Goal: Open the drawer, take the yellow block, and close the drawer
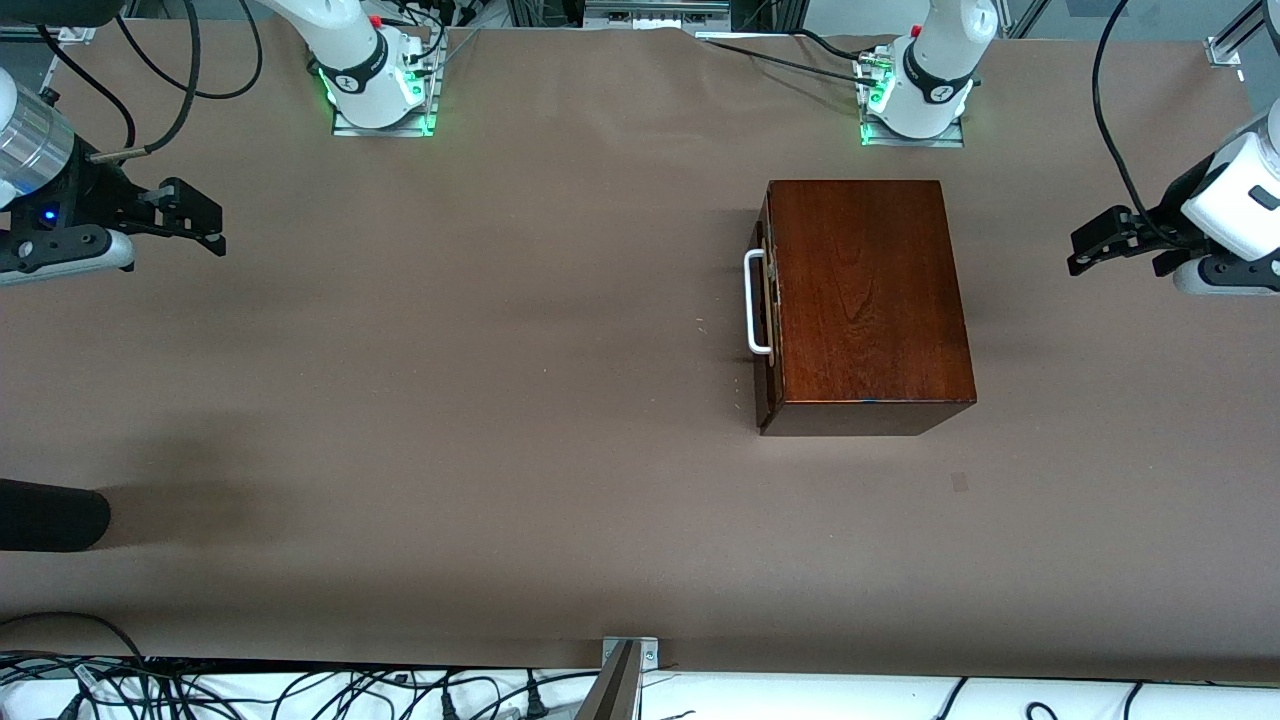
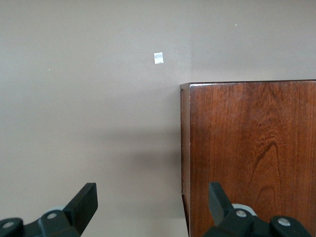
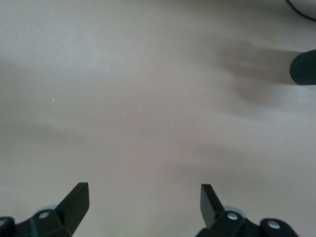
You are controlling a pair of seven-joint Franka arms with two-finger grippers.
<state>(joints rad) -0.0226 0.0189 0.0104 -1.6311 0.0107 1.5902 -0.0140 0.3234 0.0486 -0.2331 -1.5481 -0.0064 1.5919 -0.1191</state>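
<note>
The glossy mahogany box (image 1: 865, 290) stands on the brown table in front of the left arm's base. Its drawer (image 1: 766, 320) is shut, and the white bar handle (image 1: 757, 303) faces the right arm's end of the table. No yellow block shows in any view. My left gripper (image 1: 1085, 250) hangs open over the table at the left arm's end, beside the box; its wrist view shows the box's top (image 2: 252, 158) past the open left gripper (image 2: 153, 197). My right gripper (image 1: 205, 225) hangs open over bare table at the right arm's end, holding nothing (image 3: 144, 195).
A black cylindrical object (image 1: 50, 515) reaches in at the right arm's end, nearer the front camera, and shows in the right wrist view (image 3: 303, 67). A small tape mark (image 1: 959, 482) lies nearer the camera than the box. Cables and a metal bracket (image 1: 625, 665) line the front edge.
</note>
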